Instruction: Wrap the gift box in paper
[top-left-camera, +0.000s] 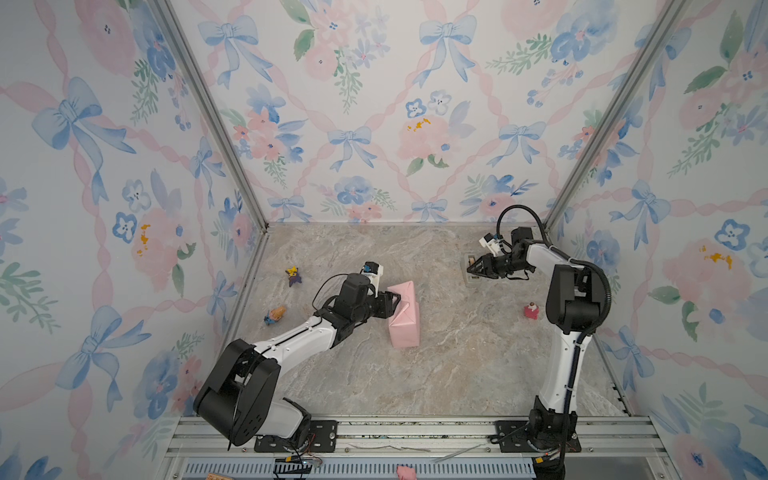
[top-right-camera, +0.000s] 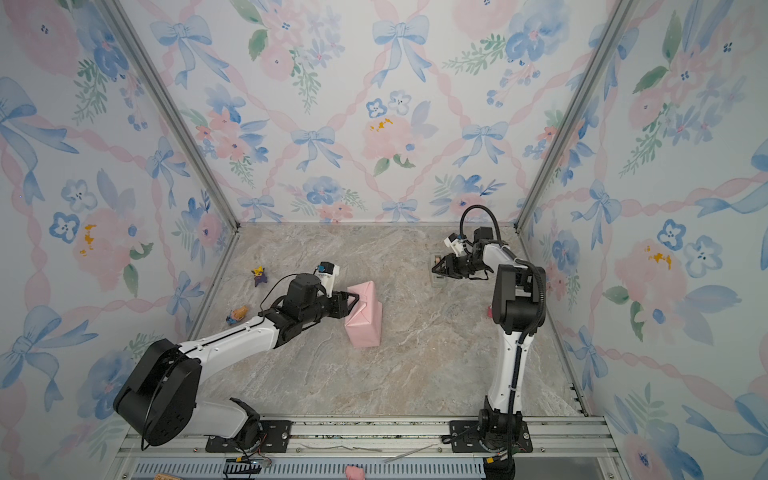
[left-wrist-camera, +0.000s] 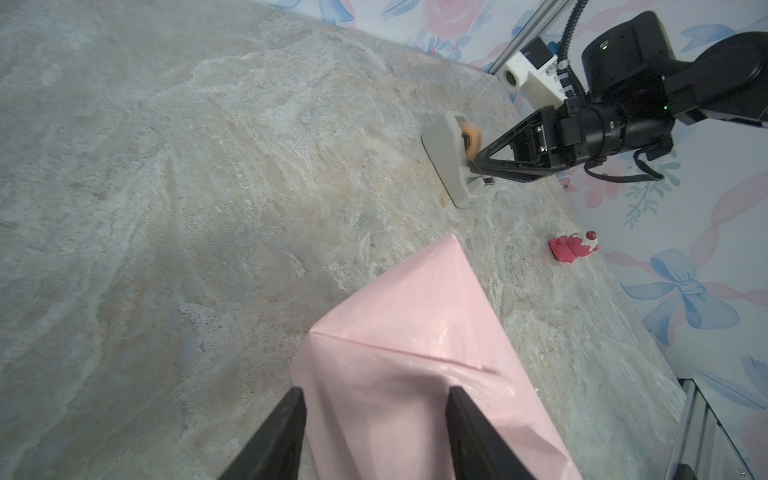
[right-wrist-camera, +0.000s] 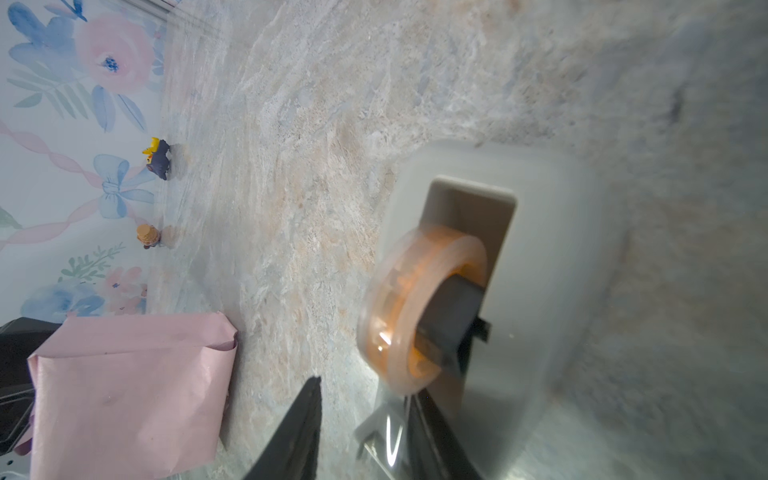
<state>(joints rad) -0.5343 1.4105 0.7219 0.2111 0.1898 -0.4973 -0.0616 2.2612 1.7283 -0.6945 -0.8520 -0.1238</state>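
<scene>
Both jaw pairs apart: left gripper (top-left-camera: 397, 302) on pale pink folded paper (top-left-camera: 405, 328) mid-frame; right gripper (top-left-camera: 470, 270) at grey plastic tape dispenser (left-wrist-camera: 446, 162), upper right, well apart.

— What colours do you have on the table?
— Your paper (top-left-camera: 402, 316) shows pale pink all over. Under it you have a marble-patterned tabletop (top-left-camera: 457, 374), grey veined with beige.
— And around it?
— Your walls (top-left-camera: 353, 83) carry a watercolour print of blue bows, pink ribbons and roses, and green leaves. Your tape dispenser (left-wrist-camera: 451, 166) is grey, its tape roll (right-wrist-camera: 390, 299) clear over orange. You also have a red figurine (left-wrist-camera: 571, 248) and a purple and yellow figurine (top-left-camera: 294, 276).
</scene>
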